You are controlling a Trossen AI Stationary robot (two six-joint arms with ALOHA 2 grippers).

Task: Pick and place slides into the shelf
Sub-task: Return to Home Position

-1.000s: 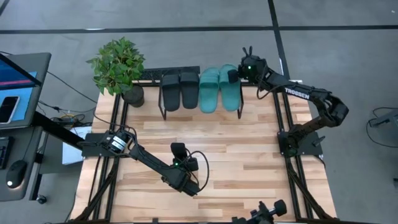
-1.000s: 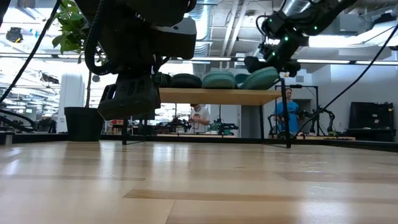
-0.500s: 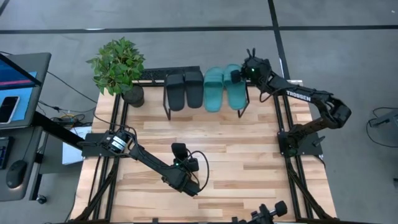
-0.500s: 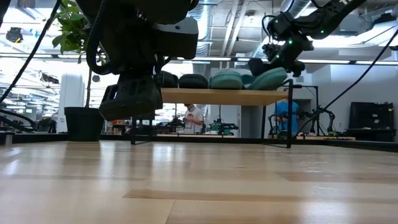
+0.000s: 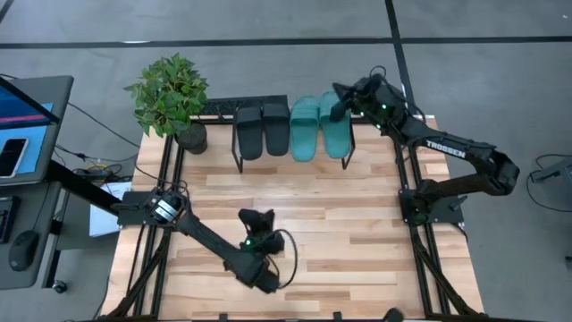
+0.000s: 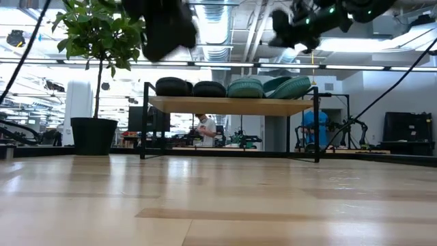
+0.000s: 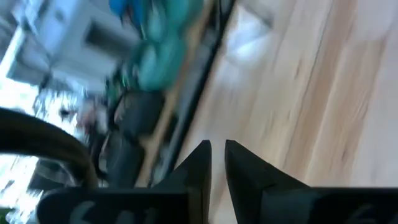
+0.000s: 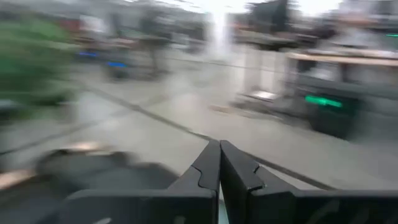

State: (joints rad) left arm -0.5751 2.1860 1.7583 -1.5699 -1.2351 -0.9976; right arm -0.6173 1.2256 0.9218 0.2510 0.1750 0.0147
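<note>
Shelf (image 6: 232, 104) holds black slides (image 5: 262, 130) beside teal slides (image 5: 319, 128), all four on top.

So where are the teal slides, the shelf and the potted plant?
teal slides (image 5: 304, 125): high view, one slide's strap.
shelf (image 6: 225, 105): low view, plank's front edge.
potted plant (image 5: 170, 94): high view, leaves.

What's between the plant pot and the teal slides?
The two black slides, side by side on the shelf, clear in the high view.
</note>
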